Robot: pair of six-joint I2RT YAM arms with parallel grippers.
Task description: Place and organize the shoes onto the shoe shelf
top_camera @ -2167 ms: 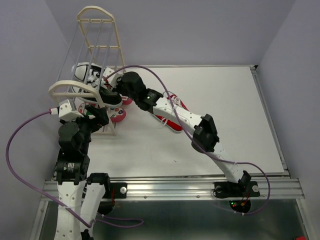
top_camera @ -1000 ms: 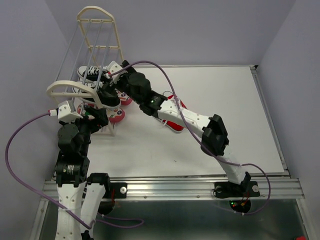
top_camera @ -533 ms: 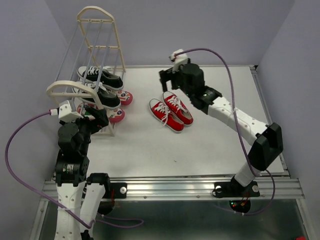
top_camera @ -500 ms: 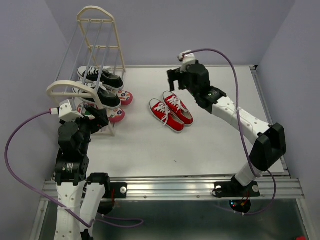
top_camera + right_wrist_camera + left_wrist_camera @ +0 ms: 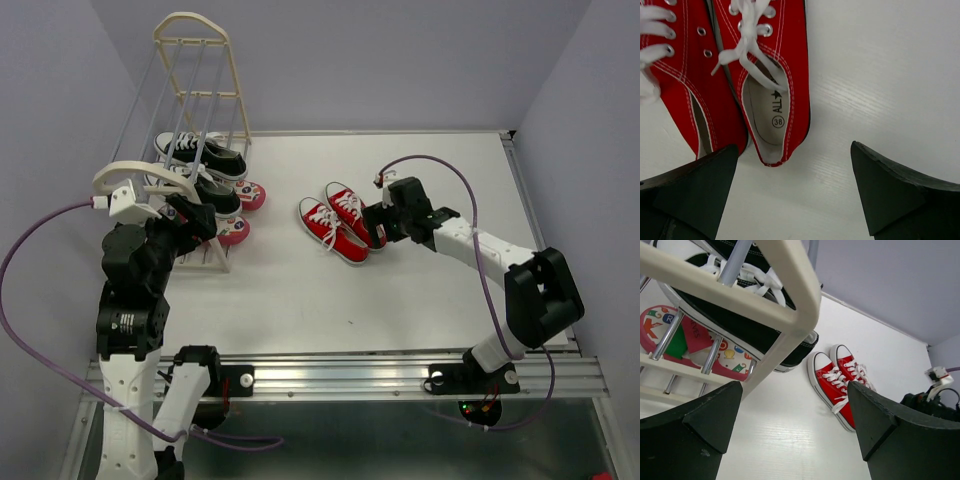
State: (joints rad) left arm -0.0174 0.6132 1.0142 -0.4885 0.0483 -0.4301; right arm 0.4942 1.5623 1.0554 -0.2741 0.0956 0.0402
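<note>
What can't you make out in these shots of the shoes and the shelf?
- Flip-flops: top view, mostly hidden under the black sneakers and the shoe shelf rails.
- Red sneakers: right wrist view, toes cut off by the top edge.
- The black sneakers again: left wrist view, crossed by the shelf frame and cut off by the top edge.

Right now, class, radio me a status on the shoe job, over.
Left pincer open by shelf; right pincer open at heels of red sneakers. Black sneakers, flip-flops racked. Red sneakers on table, nothing blocking.
</note>
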